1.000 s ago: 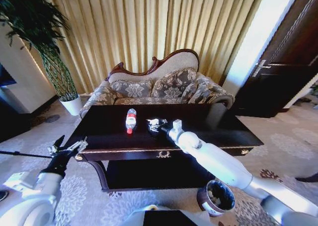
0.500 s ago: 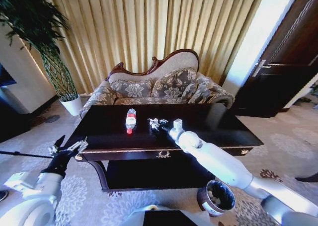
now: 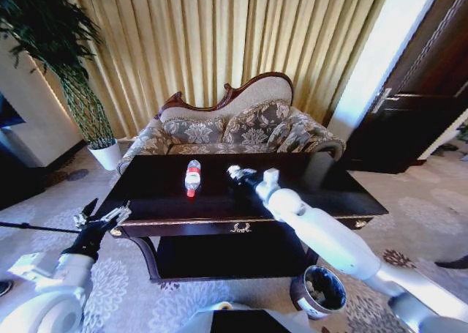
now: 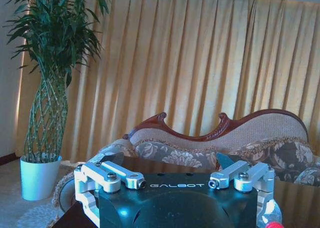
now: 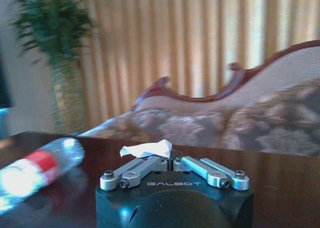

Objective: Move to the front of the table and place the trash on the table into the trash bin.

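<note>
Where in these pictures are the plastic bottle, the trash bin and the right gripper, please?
plastic bottle [image 3: 192,178]: head view, on its red label.
trash bin [image 3: 300,298]: head view, on its outer side wall.
right gripper [image 5: 171,160]: right wrist view, between the fingertips, shut on a white scrap [image 5: 146,149].

"GALBOT" on left gripper [image 4: 175,184], right gripper [image 5: 171,164].
</note>
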You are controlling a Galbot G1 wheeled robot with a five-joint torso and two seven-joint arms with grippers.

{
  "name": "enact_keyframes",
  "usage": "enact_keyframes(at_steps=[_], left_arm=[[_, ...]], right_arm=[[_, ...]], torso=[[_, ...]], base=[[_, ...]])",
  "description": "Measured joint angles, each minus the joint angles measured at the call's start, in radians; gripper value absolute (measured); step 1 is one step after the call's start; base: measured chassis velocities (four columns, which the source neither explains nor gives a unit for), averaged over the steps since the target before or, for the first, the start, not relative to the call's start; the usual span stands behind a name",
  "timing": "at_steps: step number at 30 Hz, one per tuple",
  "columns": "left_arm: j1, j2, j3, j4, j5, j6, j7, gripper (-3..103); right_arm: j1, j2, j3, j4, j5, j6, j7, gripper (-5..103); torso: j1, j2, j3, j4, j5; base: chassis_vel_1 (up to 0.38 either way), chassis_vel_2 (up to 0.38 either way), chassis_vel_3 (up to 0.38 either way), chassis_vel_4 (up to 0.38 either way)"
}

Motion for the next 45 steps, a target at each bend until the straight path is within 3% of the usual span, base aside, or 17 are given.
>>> enact_keyframes(at_steps=[10,21,28,35,39,45], left_arm=[[-0.005,0.015,-0.003,0.034,-0.006,-0.014,0.001,100],[-0.009,0.030,0.005,0.079,-0.007,-0.017,0.003,100],[-0.010,0.030,0.012,0.088,0.005,-0.016,0.011,100],[-0.009,0.002,0.050,0.127,0.097,-0.050,0.044,100],[-0.009,-0.008,0.034,0.155,0.113,-0.061,0.095,100],[-0.059,-0.003,0.054,0.151,0.140,-0.028,0.076,100]], right_arm=[[-0.366,-0.097,0.416,0.083,-0.053,0.060,0.031,1],[-0.627,-0.013,0.655,0.206,-0.125,0.066,0.053,1],[-0.726,0.049,0.717,0.254,-0.162,0.074,0.045,1],[-0.803,0.124,0.743,0.277,-0.223,0.088,0.015,1],[-0.786,0.146,0.740,0.238,-0.242,0.097,-0.007,1],[-0.768,0.134,0.715,0.214,-0.261,0.101,-0.012,1]], torso=[[0.000,0.000,0.000,-0.0001,-0.0002],[0.000,0.000,0.000,0.0002,-0.0005],[0.000,0.000,0.000,0.0000,-0.0004],[0.000,0.000,0.000,0.0000,-0.0002],[0.000,0.000,0.000,0.0001,-0.0004],[0.000,0.000,0.000,0.0002,-0.0005]], base=[[0.000,0.000,0.000,0.000],[0.000,0.000,0.000,0.000],[0.000,0.000,0.000,0.000],[0.000,0.000,0.000,0.000],[0.000,0.000,0.000,0.000],[0.000,0.000,0.000,0.000]])
